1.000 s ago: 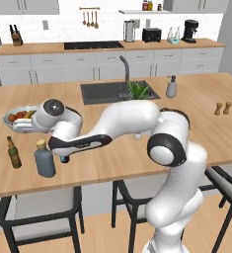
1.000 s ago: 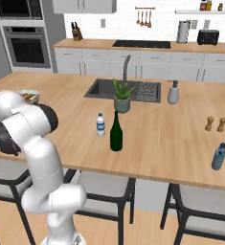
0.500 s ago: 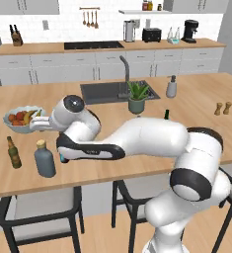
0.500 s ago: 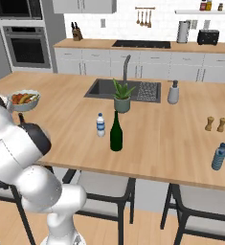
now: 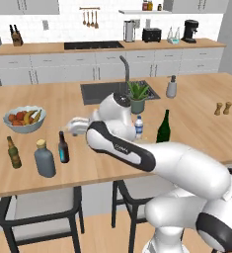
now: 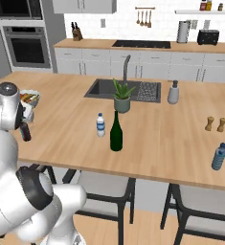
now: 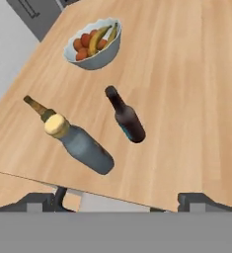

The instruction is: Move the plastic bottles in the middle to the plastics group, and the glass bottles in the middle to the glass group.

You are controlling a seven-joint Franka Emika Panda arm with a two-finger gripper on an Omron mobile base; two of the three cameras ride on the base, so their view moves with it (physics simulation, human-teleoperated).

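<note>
Left base view shows the squat grey-blue glass bottle with a tan cap standing near the front edge of the wooden counter, towards its left end, between the slim brown beer bottle with a yellowish label and the slim dark beer bottle with a blue label. So one glass bottle already sits with the glass group. The gripper hangs above and just behind that cluster with its jaws spread wide, holding nothing.

The small clear plastic water bottle with a blue cap and blue label and the tall dark green wine bottle stand mid-counter, near each other, in front of the potted plant by the sink. In the right base view, a blue-tinted plastic bottle stands near the front edge at the far right end.

The likely trouble is in the arm's swing back to the middle. Its elbow and forearm pass low over the counter, close to the water bottle, and could knock it or the wine bottle over. The wine bottle is tall and narrow, so a glancing touch or a high, off-centre grasp may tip it towards the front edge. Leaving the glass group, a low gripper could also clip the three close-packed bottles or the white bowl of fruit behind them.
</note>
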